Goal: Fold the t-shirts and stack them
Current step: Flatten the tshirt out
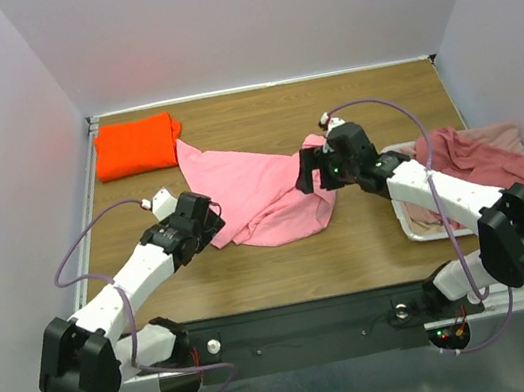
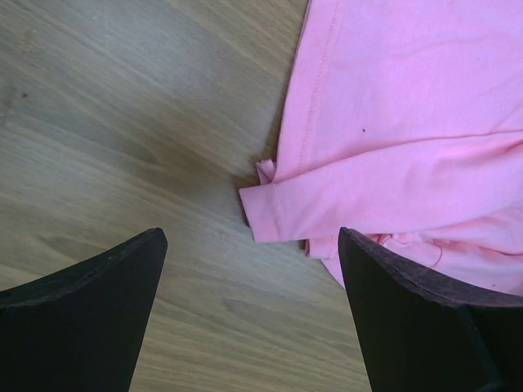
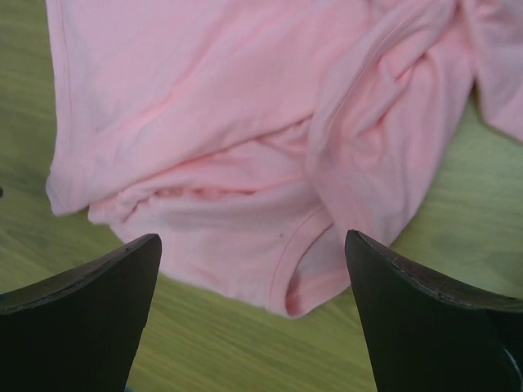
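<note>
- Top external view: a bright orange t-shirt (image 1: 136, 145) lies folded into a compact rectangle at the far left corner of the table (image 1: 371, 238). Judged from this, one shirt is complete.
- Top external view: a light pink t-shirt (image 1: 256, 192) lies loosely spread and creased at mid-table, its far corner close to the orange t-shirt. It is not folded.
- Top external view: dusty rose and pale pink t-shirts (image 1: 485, 162) are heaped unfolded on the white tray (image 1: 411, 225) at the right, spilling over its rim.
- Top external view: the left gripper (image 1: 215, 227) is at the near left edge of the light pink t-shirt. The right gripper (image 1: 311, 172) is over its right edge.
- Left wrist view: the left gripper (image 2: 249, 237) has its jaws spread wide and holds nothing. A hemmed corner (image 2: 270, 208) of the light pink t-shirt (image 2: 409, 98) lies on the wood (image 2: 122, 106) between the two fingers, touched by neither.
- Right wrist view: the right gripper (image 3: 253, 241) has its jaws fully apart and is empty. Bunched, overlapping layers of the light pink t-shirt (image 3: 204, 98) lie on the table (image 3: 212, 351) below the fingers, with no cloth pinched.
- Progress, as a judgement: early stage. Remaining work is to flatten and fold the light pink t-shirt, place it on the orange one, then process the tray heap.
</note>
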Available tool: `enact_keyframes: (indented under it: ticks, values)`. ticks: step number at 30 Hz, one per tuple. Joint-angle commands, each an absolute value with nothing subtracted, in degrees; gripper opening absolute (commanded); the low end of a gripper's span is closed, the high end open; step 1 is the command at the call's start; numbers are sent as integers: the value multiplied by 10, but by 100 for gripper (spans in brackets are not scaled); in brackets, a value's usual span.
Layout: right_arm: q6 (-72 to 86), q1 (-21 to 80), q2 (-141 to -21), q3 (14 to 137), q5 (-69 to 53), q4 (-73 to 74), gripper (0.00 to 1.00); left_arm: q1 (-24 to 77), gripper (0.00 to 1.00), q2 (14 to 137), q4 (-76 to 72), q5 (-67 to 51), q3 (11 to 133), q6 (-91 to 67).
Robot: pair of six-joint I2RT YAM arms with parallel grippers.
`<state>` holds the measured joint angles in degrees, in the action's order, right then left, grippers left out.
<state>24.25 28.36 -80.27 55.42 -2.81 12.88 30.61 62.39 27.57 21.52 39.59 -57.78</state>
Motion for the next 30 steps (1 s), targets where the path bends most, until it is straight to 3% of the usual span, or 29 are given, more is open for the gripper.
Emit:
enact_keyframes:
  ticks: [1, 9, 17, 25, 30]
  values:
    - [260, 325, -800, 543, 64, 154, 100, 278, 98, 652, 229, 193, 398, -545]
    - [295, 352, -788, 485, 73, 164, 100, 150, 98, 728, 69, 97, 400, -460]
    - [328, 361, -817, 436, 56, 160, 94, 114, 97, 961, 47, 101, 588, -399]
    - [343, 366, -851, 435, 26, 123, 83, 112, 68, 1075, 78, 111, 678, -393]
    - [353, 366, -884, 438, 7, 88, 77, 112, 59, 1099, 80, 116, 693, -394]
